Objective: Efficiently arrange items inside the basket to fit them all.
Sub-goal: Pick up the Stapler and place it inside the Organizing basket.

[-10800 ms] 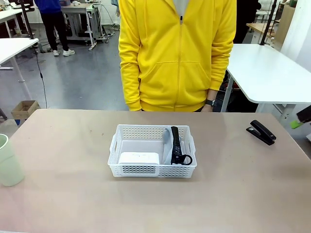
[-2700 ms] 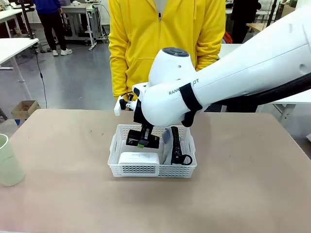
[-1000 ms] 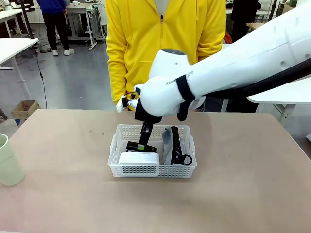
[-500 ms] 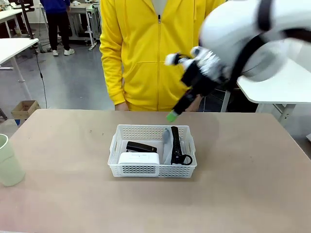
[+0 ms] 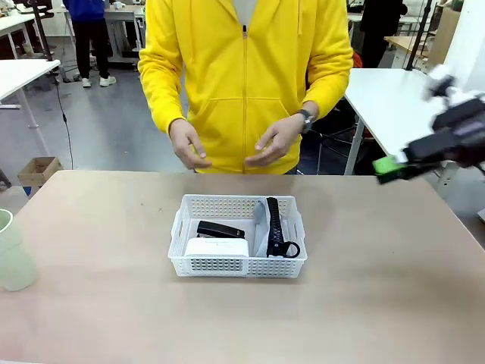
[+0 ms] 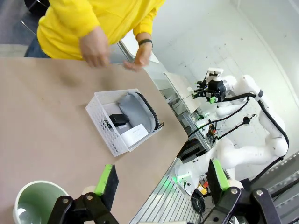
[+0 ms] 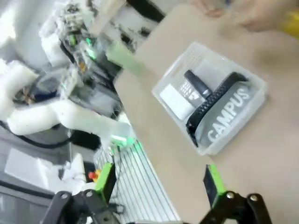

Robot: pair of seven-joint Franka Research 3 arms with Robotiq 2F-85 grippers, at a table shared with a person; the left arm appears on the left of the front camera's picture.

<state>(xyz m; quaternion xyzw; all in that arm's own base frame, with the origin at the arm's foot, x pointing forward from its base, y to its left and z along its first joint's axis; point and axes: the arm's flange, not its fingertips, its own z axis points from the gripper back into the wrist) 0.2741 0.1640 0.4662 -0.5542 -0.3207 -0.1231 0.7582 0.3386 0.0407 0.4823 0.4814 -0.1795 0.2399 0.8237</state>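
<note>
At the middle of the bench [image 5: 379,296], the basket [image 5: 236,266] holds three of the four items. The stapler [image 5: 216,230] lies along the far side of the white box [image 5: 217,247] in the left half, and the pouch [image 5: 263,226] is propped on edge in the right half. The cup [image 5: 10,262] stands outside at the bench's left end, well apart from the basket, so the packing looks one item short.

The right pincer [image 5: 394,165] is raised off to the right, jaws apart and empty. The left pincer [image 6: 162,179] hangs over the cup's end of the bench, jaws apart too, with nothing between them.

The next move probably falls to the left arm: grip the cup by its wall and carry it across. Little bare basket floor shows, so the cup may have to rest on the box and stapler. The person's hands [image 5: 187,144] hover at the far edge, just beyond the basket, and could cross that path.
</note>
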